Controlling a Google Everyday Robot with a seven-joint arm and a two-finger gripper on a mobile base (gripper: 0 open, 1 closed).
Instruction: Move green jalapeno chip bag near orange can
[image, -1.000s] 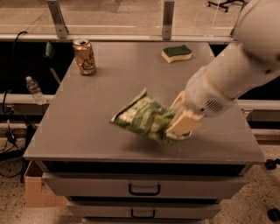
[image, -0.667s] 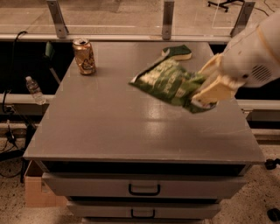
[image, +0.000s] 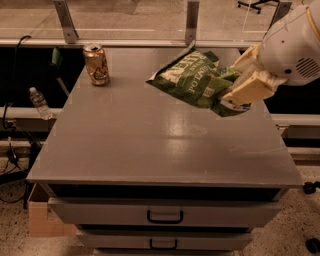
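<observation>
The green jalapeno chip bag (image: 196, 81) hangs in the air above the right half of the grey table (image: 150, 145), tilted, its free end pointing left. My gripper (image: 239, 89) is shut on the bag's right end, with the cream fingers (image: 249, 90) pinching it. The orange can (image: 96, 64) stands upright at the table's far left corner, well to the left of the bag and apart from it.
The white arm body (image: 295, 42) fills the upper right. A water bottle (image: 38, 103) sits on a ledge left of the table. Drawers with handles (image: 165, 217) are below the front edge. A metal rail with posts (image: 190, 22) runs behind the table.
The gripper has lifted the chip bag off the table's front middle and carried it up and toward the far right. The green sponge at the back right is now partly hidden behind the bag.
</observation>
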